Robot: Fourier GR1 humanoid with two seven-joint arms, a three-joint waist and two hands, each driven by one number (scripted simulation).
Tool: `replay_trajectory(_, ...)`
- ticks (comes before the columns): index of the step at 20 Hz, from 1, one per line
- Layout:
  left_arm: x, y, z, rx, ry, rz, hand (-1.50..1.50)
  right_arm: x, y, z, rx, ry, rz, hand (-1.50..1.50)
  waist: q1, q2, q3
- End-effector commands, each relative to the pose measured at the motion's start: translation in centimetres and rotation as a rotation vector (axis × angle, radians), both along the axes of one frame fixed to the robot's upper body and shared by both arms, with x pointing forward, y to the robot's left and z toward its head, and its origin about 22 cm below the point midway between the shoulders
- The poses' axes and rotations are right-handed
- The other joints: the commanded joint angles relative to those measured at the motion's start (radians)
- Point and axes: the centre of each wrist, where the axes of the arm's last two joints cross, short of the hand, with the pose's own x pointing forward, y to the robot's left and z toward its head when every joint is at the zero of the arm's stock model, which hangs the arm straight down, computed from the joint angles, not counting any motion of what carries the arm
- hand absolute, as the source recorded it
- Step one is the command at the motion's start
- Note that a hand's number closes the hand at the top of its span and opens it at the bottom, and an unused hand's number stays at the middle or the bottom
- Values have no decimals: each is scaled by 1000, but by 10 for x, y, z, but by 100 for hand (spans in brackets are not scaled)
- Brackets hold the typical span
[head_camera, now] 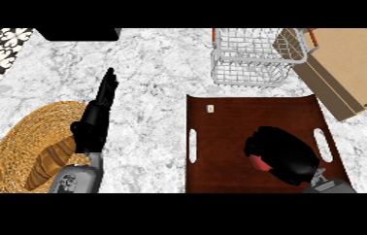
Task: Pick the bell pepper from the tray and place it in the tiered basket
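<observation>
Your right hand point(281, 154) lay over the middle of the brown tray point(237, 112), its black fingers point(267, 138) curled down and closed round the bell pepper point(262, 164); only a sliver of the pepper's red skin showed at the hand's lower left edge, so you could not see how much of the fruit sat inside the grip. The pepper appeared to rest on the tray floor, between the two slot handles, though contact was hidden beneath the palm.

Your left hand point(97, 117) rested at the view's left, fingers straight and together, pointing up the marbled table point(150, 74) beside the round woven placemat.

The tiered basket point(247, 59), a white wire frame, stood just beyond the tray's far edge, with a cardboard box point(337, 69) touching or nearly touching its right side. A small pale tag point(210, 109) lay near the tray's far left corner.

A pepper of this kind is likely light and hollow, with waxy, rather slippery skin and walls that give a little. You would do best to wrap it round its widest part, fingers against thumb across the shoulders, rather than pinching the stem or one lobe.
</observation>
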Motion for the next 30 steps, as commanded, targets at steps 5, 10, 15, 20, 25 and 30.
replay_trajectory(5,-10,0,9,9,-11,17,0,9,-3,-6,36,-136,65,150,1,0,1)
replay_trajectory(10,-5,11,-1,1,3,22,0,9,52,-26,-140,17,-582,150,-12,0,-5)
replay_trajectory(15,1,4,10,5,-27,-1,0,17,75,-2,-187,-51,-895,150,14,-1,0)
replay_trajectory(20,0,-1,7,3,4,-38,0,29,120,50,-143,-197,-1052,150,50,0,1)
replay_trajectory(25,0,-14,0,-3,-19,-24,0,17,156,111,-40,-325,-1135,150,24,-3,0)
replay_trajectory(30,5,-6,-1,15,3,-13,0,16,165,186,93,-439,-1166,150,16,-4,-1)
